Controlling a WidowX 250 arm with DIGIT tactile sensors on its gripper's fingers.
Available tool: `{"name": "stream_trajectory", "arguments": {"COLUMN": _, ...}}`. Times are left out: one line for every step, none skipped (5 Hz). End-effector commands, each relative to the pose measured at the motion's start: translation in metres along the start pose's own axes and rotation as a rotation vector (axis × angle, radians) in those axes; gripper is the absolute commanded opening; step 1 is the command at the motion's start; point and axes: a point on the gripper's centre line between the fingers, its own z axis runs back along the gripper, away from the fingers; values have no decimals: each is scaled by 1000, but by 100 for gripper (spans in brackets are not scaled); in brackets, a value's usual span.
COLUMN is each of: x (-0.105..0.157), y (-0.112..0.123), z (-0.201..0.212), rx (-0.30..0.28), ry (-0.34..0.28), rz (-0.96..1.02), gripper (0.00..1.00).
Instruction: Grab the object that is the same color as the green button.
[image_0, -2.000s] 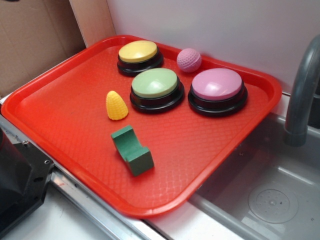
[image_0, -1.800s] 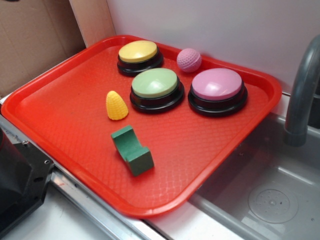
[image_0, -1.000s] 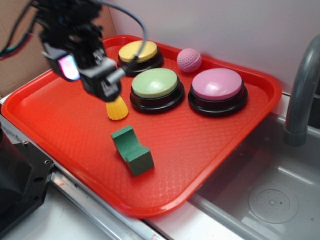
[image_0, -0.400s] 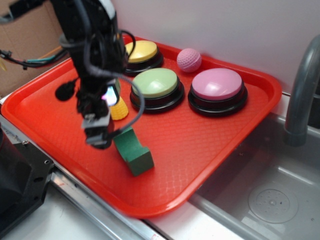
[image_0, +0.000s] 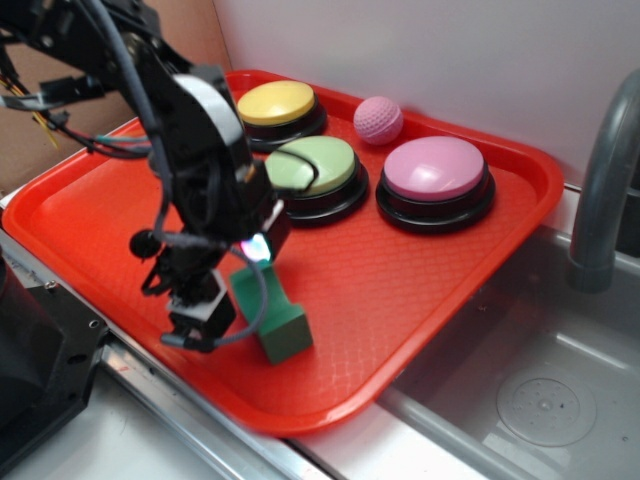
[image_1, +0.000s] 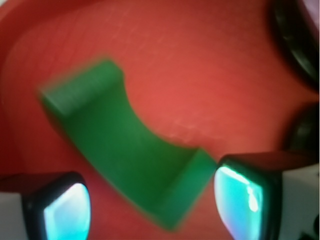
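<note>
The tool (image_0: 205, 310) hangs low over the near part of the red tray (image_0: 430, 270), its fingers spread apart and gripping nothing. The green block (image_0: 275, 315) lies on the tray floor just beside the tool, on the side toward the sink (image_0: 520, 390); the exterior view does not show whether they touch. In the wrist view the block (image_1: 125, 145) sits ahead of the tool (image_1: 150, 200), lying slantwise with its curved notch facing up, one end close to the right-hand fingertip (image_1: 245, 192) and the other fingertip (image_1: 62, 205) clear of it. Beyond the tool, farther up the tray, stands the green button (image_0: 312, 168), with the yellow button (image_0: 276, 104), the pink button (image_0: 436, 172) and the pink ball (image_0: 378, 119) behind and beside it.
</note>
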Motion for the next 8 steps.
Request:
{"name": "stream_trajectory", "arguments": {"x": 23, "y": 1, "z": 0, "rx": -20, "ry": -34, "rz": -47, "gripper": 100}}
{"name": "stream_trajectory", "arguments": {"x": 15, "y": 5, "z": 5, "rx": -52, "ry": -15, "rz": 55, "gripper": 0}}
{"name": "stream_trajectory", "arguments": {"x": -1, "y": 14, "z": 21, "rx": -79, "ry": 23, "rz": 236, "gripper": 0}}
{"name": "stream_trajectory", "arguments": {"x": -19, "y": 19, "z": 49, "rx": -51, "ry": 119, "rz": 482, "gripper": 0}}
{"name": "stream_trajectory", "arguments": {"x": -36, "y": 20, "z": 78, "rx": -21, "ry": 106, "rz": 702, "gripper": 0}}
{"name": "stream_trajectory", "arguments": {"x": -58, "y": 14, "z": 113, "rx": -4, "ry": 134, "rz": 904, "gripper": 0}}
{"name": "stream_trajectory", "arguments": {"x": -89, "y": 10, "z": 139, "rx": 28, "ry": 140, "rz": 1089, "gripper": 0}}
{"name": "stream_trajectory", "arguments": {"x": -114, "y": 18, "z": 144, "rx": 45, "ry": 138, "rz": 1210, "gripper": 0}}
